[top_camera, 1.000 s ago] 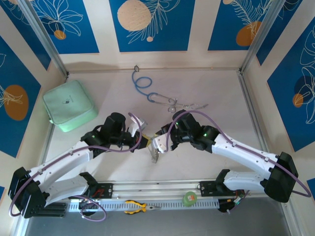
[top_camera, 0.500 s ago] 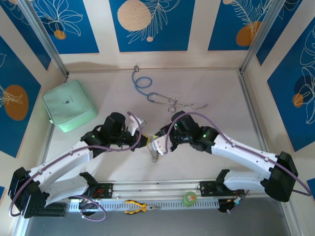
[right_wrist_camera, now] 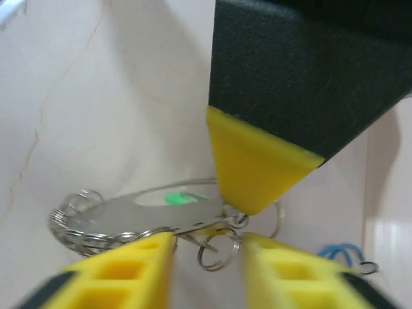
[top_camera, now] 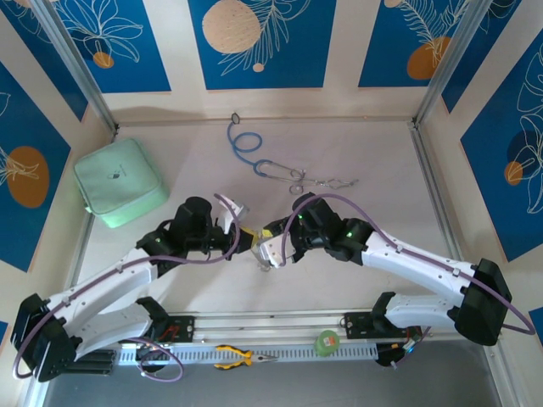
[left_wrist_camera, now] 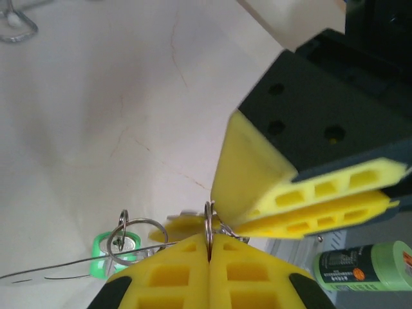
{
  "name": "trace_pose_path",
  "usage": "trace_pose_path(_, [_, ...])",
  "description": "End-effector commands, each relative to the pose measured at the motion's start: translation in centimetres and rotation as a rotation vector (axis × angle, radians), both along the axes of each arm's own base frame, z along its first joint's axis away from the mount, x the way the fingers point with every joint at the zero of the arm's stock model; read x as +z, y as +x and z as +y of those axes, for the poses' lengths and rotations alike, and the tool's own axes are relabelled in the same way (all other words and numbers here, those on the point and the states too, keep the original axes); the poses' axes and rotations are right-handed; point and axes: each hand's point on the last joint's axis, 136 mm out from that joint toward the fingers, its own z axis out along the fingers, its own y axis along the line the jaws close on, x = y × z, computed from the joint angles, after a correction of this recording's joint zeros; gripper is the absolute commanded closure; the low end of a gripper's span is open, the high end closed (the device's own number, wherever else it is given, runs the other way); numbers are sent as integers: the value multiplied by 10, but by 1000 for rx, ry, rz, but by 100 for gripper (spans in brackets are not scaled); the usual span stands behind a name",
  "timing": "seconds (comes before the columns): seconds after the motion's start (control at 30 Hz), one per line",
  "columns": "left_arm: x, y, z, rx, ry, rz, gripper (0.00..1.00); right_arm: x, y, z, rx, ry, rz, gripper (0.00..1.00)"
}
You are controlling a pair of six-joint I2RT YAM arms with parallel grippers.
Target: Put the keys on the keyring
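Observation:
My left gripper (top_camera: 246, 241) and right gripper (top_camera: 270, 252) meet tip to tip above the middle of the table, the keyring (top_camera: 265, 261) hanging between them. In the left wrist view the left gripper (left_wrist_camera: 209, 241) is shut on a thin metal ring (left_wrist_camera: 208, 222) at the keyring's end. A green thing (left_wrist_camera: 103, 254) and the right gripper's yellow finger pad show behind it. In the right wrist view the right gripper (right_wrist_camera: 206, 241) is open, a small split ring (right_wrist_camera: 217, 251) loose in the gap, beside the silvery keyring plate (right_wrist_camera: 141, 211).
A mint-green pouch (top_camera: 119, 182) lies at the left wall. A blue-tubed stethoscope (top_camera: 254, 157) lies at the back centre. Yellow-handled pliers (top_camera: 242, 357) and a green tape roll (top_camera: 326, 342) rest on the front rail.
The right gripper's jaws have parted; they were shut a second ago. Both wrists have drifted slightly left, and the hanging keyring sits a little higher.

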Motion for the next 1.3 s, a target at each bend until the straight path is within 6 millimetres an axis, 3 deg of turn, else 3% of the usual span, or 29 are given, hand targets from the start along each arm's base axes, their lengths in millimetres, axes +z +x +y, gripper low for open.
trace_pose_path(0.0, [36, 15, 4, 51, -121, -242, 100, 14, -7, -9, -52, 86, 143, 53])
trace_pose_path(0.1, [42, 18, 11, 73, -157, -402, 100, 31, -4, -18, -111, 183, 264, 53])
trace_pose_path(0.2, [47, 8, 8, 6, -204, -566, 100, 50, -2, -26, -150, 280, 411, 58])
trace_pose_path(0.3, [55, -6, 4, -83, -267, -732, 100, 62, -7, -24, -130, 338, 524, 66])
trace_pose_path(0.43, [54, -13, -3, -161, -273, -800, 100, 71, -17, -15, -66, 381, 603, 70])
trace_pose_path(0.7, [55, -23, -8, -226, -314, -837, 100, 49, -17, -3, -73, 333, 622, 63])
trace_pose_path(0.9, [55, -24, -9, -237, -314, -836, 100, 49, -15, 1, -82, 345, 609, 63])
trace_pose_path(1.27, [57, -22, -9, -225, -314, -847, 100, 49, -18, 3, -64, 344, 625, 77])
